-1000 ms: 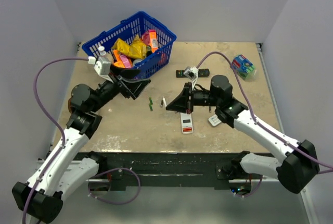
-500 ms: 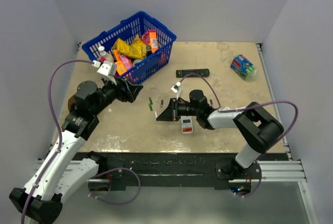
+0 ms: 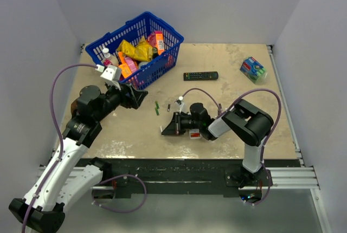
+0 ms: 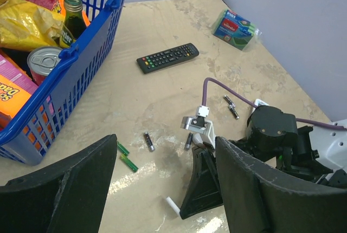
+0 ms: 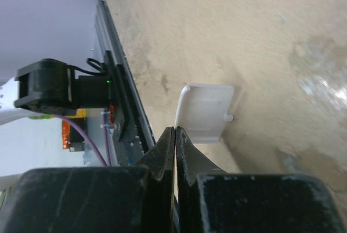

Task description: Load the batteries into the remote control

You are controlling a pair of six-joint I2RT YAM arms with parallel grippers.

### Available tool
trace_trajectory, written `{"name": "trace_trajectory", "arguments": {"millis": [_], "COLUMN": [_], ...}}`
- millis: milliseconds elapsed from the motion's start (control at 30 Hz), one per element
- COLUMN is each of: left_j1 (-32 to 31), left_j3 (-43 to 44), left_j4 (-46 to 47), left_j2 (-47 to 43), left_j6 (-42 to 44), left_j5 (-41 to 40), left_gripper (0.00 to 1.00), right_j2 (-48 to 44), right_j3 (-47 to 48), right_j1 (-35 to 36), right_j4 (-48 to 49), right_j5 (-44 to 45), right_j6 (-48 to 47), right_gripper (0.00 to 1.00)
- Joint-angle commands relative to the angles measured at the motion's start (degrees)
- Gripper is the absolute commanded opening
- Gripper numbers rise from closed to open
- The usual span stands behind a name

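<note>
The remote control [image 3: 194, 134], white with a red panel, lies mostly hidden under my folded right arm. My right gripper [image 3: 163, 131] is shut, its tips [image 5: 175, 130] close to the table, holding the edge of a small white battery cover [image 5: 203, 112], which also shows in the left wrist view [image 4: 172, 204]. Loose batteries lie behind it: two green ones [image 4: 126, 155] [image 3: 156, 108] and dark ones [image 4: 148, 141] [image 4: 187, 141] [image 4: 231, 107]. My left gripper [image 3: 136, 95] [image 4: 165, 143] hangs open above the table beside the basket, holding nothing.
A blue basket [image 3: 160, 66] [image 4: 81, 54] full of groceries stands at the back left. A long black remote [image 3: 200, 75] [image 4: 167, 58] lies mid-table. A pack of sponges [image 3: 254, 69] [image 4: 237, 28] sits at the back right. The table's near edge runs close to my right gripper.
My right arm has folded in and swung its shut gripper left and toward the near edge, covering the remote. My left gripper drew slightly away from the basket, then held still.
</note>
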Motion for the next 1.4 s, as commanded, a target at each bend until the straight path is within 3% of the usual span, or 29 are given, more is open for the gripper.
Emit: {"name": "trace_trajectory", "arguments": {"millis": [0, 333, 600, 700, 767, 933, 1067, 1367], "left_j1": [0.34, 0.34, 0.34, 0.34, 0.34, 0.34, 0.34, 0.42], "left_j3": [2.16, 2.07, 1.19, 0.75, 0.66, 0.93, 1.89, 2.07], "left_j4": [0.03, 0.12, 0.12, -0.41, -1.02, -4.27, -6.03, -7.18], "left_j2": [-0.83, -1.1, 0.65, 1.97, 2.68, 3.21, 2.59, 1.89], "left_j6": [-0.04, -1.01, -1.62, -2.85, -3.21, -4.26, -4.79, -4.0], "left_j5": [0.23, 0.41, 1.64, 2.25, 2.26, -4.05, -8.81, -9.7], "left_gripper": [0.77, 0.77, 0.77, 0.77, 0.77, 0.77, 0.77, 0.77], "right_j2": [-2.17, -11.05, -16.16, -17.56, -17.91, -12.39, -6.06, 1.33], "right_j3": [-0.97, 2.01, 7.11, 11.23, 16.24, 30.19, 38.22, 44.12], "right_j1": [-0.02, -0.11, -0.02, 0.76, 2.08, 8.84, 12.45, 14.3], "right_j4": [-4.41, -30.19, -45.48, -53.3, -59.18, -77.29, -87.66, -92.08], "right_j5": [4.03, 15.46, 21.26, 25.03, 29.58, 37.86, 43.14, 47.19], "right_j6": [-4.93, -16.44, -19.08, -21.37, -23.82, -28.48, -28.84, -27.08], "right_gripper": [0.01, 0.09, 0.05, 0.15, 0.27, 0.41, 0.41, 0.38]}}
